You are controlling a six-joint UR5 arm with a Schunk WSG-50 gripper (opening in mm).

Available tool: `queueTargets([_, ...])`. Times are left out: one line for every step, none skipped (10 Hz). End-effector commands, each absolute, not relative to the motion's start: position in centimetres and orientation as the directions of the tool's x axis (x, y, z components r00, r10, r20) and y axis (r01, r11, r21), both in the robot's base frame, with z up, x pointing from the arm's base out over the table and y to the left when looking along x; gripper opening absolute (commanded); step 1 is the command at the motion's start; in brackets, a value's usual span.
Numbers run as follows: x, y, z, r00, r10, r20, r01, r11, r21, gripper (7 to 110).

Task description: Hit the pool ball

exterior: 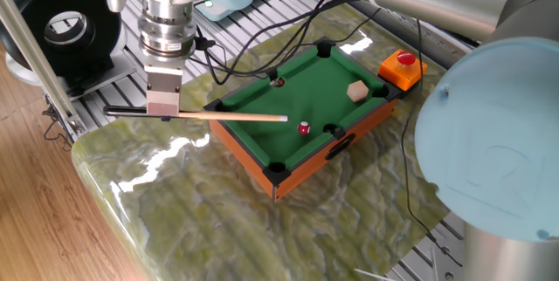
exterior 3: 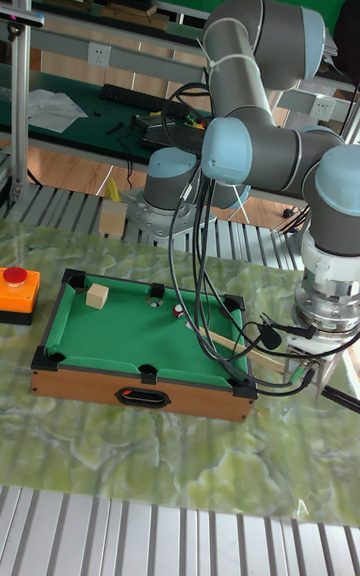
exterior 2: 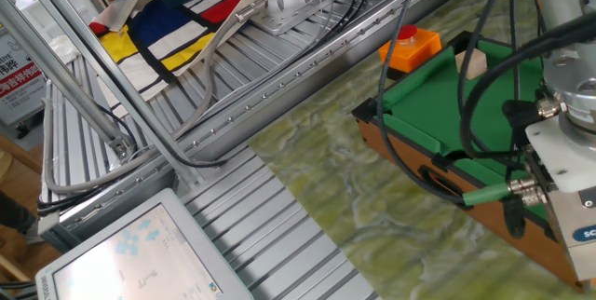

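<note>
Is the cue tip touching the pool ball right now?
No, in the one fixed view the cue tip stops short of the pool ball, with green felt showing between them.

Your pool ball [exterior: 304, 128]: tiny, glossy, dark red w/ white spot. It sits on the green felt of the mini pool table [exterior: 253, 106], near the long rail, just beside a side pocket [exterior: 331, 130]. Cue tip [exterior: 284, 119] is near it, not touching. In the tall fixed view the pool ball [exterior 3: 178, 312] shows by the far rail, partly behind cables.
</note>
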State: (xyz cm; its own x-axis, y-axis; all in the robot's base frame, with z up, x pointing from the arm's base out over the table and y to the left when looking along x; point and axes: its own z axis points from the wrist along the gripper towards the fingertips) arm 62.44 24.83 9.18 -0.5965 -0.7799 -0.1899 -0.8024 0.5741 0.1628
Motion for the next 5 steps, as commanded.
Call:
queueTargets([61.65,24.76,9.35,-0.646,-0.748,-0.153,-0.761,0.613,0.212,7])
queueTargets([61.7,24.81,9.34,-0.647,-0.747,-0.153,-0.76,0.614,0.215,7])
queueTargets([61.69,25.19,9.48,-0.643,-0.748,-0.164,-0.763,0.608,0.22,7])
queueTargets([61.69,25.59,9.66,-0.641,-0.747,-0.175,-0.765,0.604,0.224,7])
queueTargets([61.86,25.69,9.69,-0.64,-0.746,-0.182,-0.766,0.604,0.22,7])
